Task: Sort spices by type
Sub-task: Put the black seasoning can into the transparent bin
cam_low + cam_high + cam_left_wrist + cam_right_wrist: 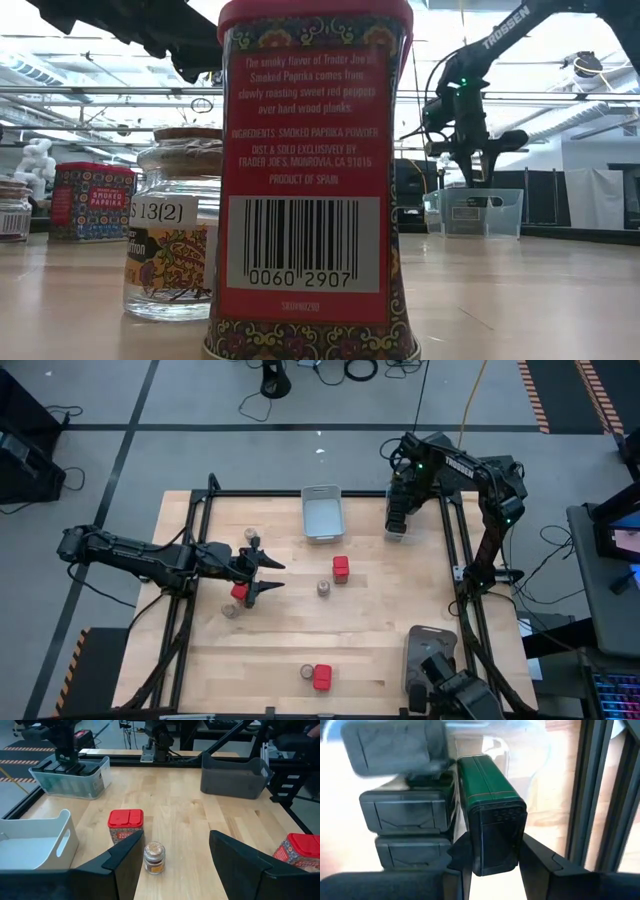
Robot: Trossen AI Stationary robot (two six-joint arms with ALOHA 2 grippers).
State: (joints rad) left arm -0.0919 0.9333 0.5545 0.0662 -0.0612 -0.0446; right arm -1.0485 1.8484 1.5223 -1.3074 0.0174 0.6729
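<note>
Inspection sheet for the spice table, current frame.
Surface: bare light wooden tabletop inside a black frame.
Job's things: red-capped blocky tins and round tan-topped jars scattered; dark black containers in the clear plastic bin at the far right edge.
Clutter: white bin, dark grey bin.
Grippers: left gripper open, raised over the table; right gripper shut on a dark green-and-black tin at the clear bin.
Cables: black loops on the floor.
Surroundings: grey floor, a person's hand seen at the edge.

Beyond the spread fingers [125, 865] of the left gripper [175, 865] stands a tan-topped jar [154, 857], just beside a red-capped tin [126, 825], with another red tin [301, 851] well apart.
</note>
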